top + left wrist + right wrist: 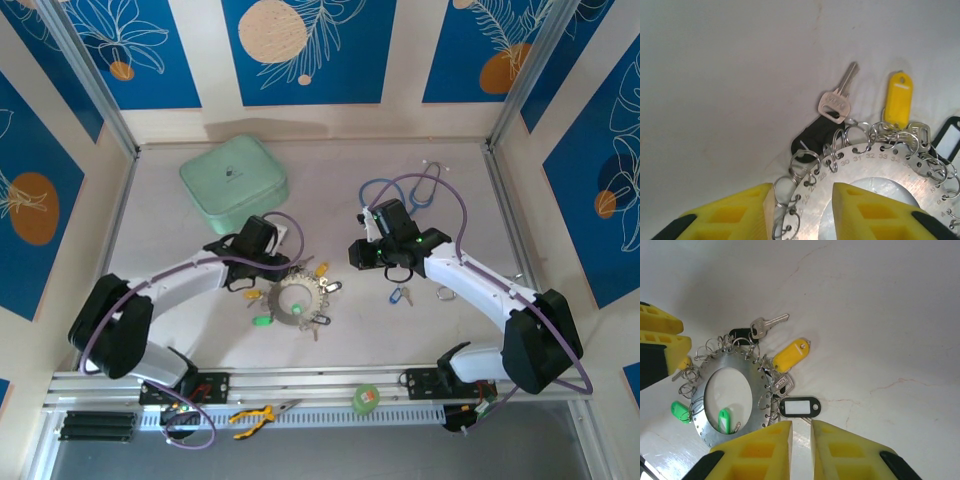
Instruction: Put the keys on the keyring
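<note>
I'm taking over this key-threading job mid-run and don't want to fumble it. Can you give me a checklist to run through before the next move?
1. Left claw placed over the keyring: ok, it hovers above the rim, jaws apart.
2. Left claw actually pinching the rim: no.
3. Right claw carrying a key: cannot tell; its fingers are nearly together, with nothing visible between them.
4. Key left to add: ok, a blue-tagged key lies loose on the table, apart from the keyring.
5. Keyring lying flat on the table: ok.
</note>
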{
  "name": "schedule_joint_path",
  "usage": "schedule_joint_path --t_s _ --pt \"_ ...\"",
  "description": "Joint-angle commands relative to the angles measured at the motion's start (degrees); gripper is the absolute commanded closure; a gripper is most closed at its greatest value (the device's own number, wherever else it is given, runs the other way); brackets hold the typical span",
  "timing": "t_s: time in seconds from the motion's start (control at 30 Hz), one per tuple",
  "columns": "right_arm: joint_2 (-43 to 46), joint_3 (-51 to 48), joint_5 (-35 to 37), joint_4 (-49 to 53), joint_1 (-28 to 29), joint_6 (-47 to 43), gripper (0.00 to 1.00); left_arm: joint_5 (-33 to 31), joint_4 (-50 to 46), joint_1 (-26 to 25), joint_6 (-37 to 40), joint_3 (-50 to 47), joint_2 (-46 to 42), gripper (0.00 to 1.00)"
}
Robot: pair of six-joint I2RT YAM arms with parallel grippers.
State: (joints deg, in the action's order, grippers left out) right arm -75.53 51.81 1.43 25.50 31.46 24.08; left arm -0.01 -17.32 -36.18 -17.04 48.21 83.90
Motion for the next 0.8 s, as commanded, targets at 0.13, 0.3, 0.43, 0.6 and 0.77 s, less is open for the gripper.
schedule_joint_path --t_s 0.13,0.3,0.43,0.6,0.77 --pt "1.4 -1.2 -1.1 0.1 0.3 0.8 0.82 -9.5 -8.3 -3.4 -12.1 6.1 4.9 0.61" --pt "1.8 -1.5 -0.7 0.4 0.5 0.8 0.82 -10.8 -8.7 -5.7 -13.3 9.3 8.3 0.63" --pt "2.0 -1.9 -0.5 0.6 0.6 0.9 0.82 -9.7 -7.8 -6.4 -11.0 10.4 9.5 0.65" --pt "2.4 -2.5 -0.3 0.7 0.7 1.1 0.82 -9.3 -9.1 -6.4 -9.2 11.7 11.8 0.7" --pt "2.7 -2.8 -0.2 0.8 0.7 1.3 0.82 -9.0 -9.4 -6.4 -8.9 12.9 13.9 0.74"
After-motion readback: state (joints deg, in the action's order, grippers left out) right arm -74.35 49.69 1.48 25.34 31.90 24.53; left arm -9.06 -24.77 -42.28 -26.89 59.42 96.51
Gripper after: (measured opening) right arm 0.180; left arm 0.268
